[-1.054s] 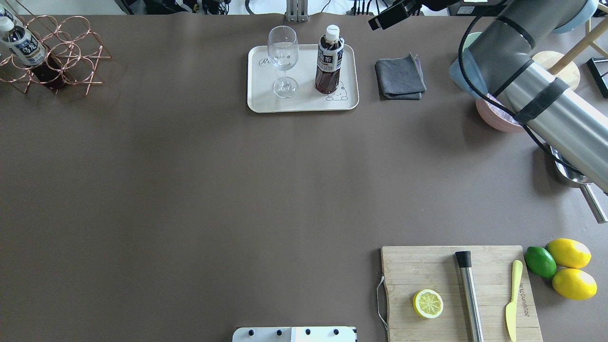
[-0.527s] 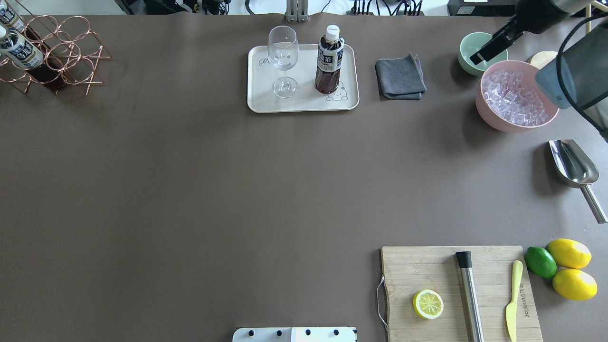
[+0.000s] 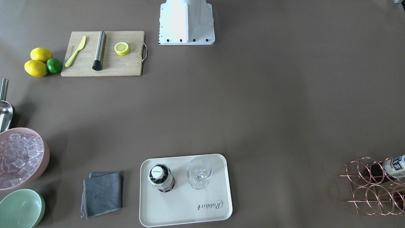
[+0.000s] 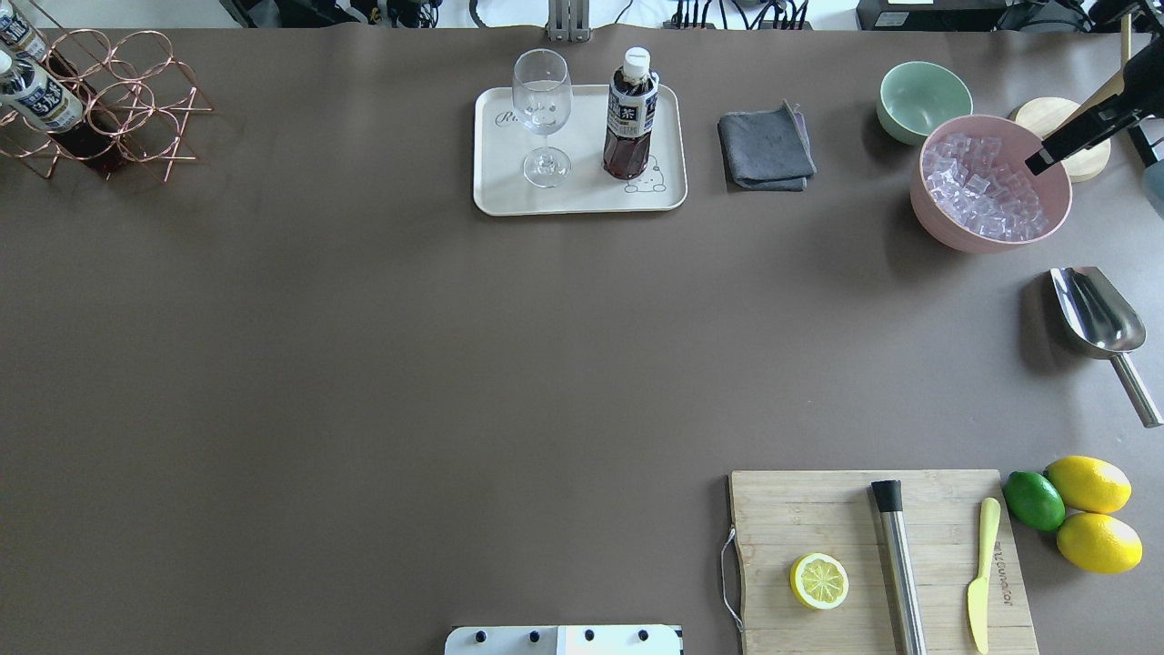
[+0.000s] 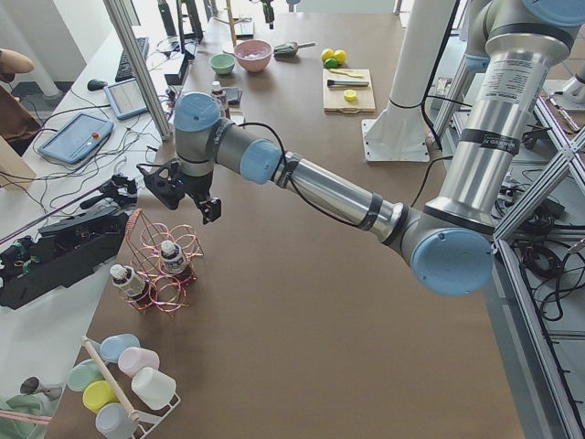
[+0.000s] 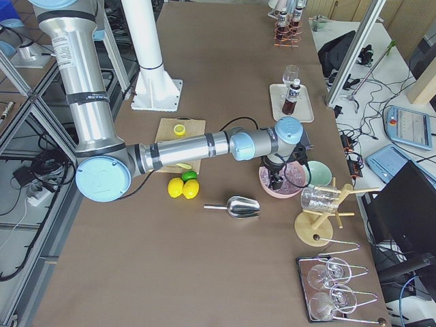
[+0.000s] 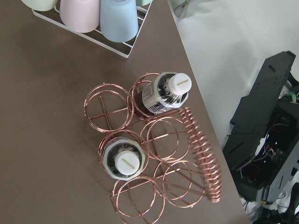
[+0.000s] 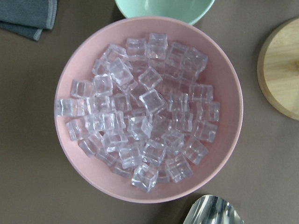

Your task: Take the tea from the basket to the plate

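One tea bottle (image 4: 630,114) stands upright on the cream plate (image 4: 496,182), beside a wine glass (image 4: 542,118); it also shows in the front view (image 3: 161,178). Two more tea bottles (image 7: 124,161) (image 7: 166,91) stand in the copper basket (image 7: 187,186) at the table's far left corner (image 4: 136,109). My left gripper (image 5: 187,190) hangs above the basket, clear of it; it is open. My right gripper (image 6: 276,178) hovers over the pink bowl. Only one dark finger (image 4: 1064,146) shows overhead, but the gripper is open.
The pink bowl (image 4: 946,232) holds ice cubes. A mint bowl (image 4: 923,100), a grey cloth (image 4: 767,148) and a metal scoop (image 4: 1100,318) lie near it. A cutting board (image 4: 818,509) with a lemon half, lemons and a lime sit front right. A cup rack (image 7: 93,18) stands beside the basket.
My right arm has swung right, away from the plate, and uncovered the pink bowl; its gripper now sits over that bowl's right rim. The bottle on the plate has not moved.
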`<state>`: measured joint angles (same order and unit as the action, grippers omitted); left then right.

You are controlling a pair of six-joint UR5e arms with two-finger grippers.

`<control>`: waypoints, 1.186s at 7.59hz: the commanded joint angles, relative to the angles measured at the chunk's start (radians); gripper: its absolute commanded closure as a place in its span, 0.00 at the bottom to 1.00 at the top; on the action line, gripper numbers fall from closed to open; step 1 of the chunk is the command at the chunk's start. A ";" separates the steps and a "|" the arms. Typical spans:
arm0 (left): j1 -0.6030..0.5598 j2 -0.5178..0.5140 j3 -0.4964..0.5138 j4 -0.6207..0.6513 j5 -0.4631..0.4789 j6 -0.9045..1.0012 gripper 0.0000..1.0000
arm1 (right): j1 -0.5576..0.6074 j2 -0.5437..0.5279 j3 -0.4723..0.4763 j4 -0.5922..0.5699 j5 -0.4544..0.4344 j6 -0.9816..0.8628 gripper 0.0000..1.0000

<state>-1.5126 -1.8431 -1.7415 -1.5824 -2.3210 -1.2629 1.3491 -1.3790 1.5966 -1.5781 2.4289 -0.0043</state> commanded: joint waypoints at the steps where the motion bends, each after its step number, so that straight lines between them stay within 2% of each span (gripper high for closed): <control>1: 0.002 0.157 -0.050 0.002 -0.054 0.463 0.02 | 0.007 -0.046 0.103 -0.224 0.001 0.001 0.00; 4: -0.003 0.289 -0.056 -0.002 -0.041 0.803 0.02 | 0.022 -0.181 0.146 -0.230 -0.001 0.001 0.00; 6: -0.032 0.420 -0.120 -0.007 0.020 0.829 0.02 | 0.063 -0.253 0.134 -0.217 -0.010 -0.002 0.00; 7: -0.034 0.459 -0.090 -0.010 0.020 0.832 0.03 | 0.105 -0.255 0.106 -0.212 -0.052 -0.005 0.00; 8: -0.037 0.479 -0.079 -0.011 0.019 0.929 0.03 | 0.137 -0.291 0.111 -0.129 -0.101 -0.012 0.00; 9: -0.043 0.487 -0.079 -0.011 0.008 0.942 0.02 | 0.162 -0.348 0.109 -0.026 -0.103 -0.047 0.00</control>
<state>-1.5465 -1.3864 -1.8296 -1.5922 -2.3049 -0.3838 1.4615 -1.6521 1.7106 -1.7434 2.3600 -0.0144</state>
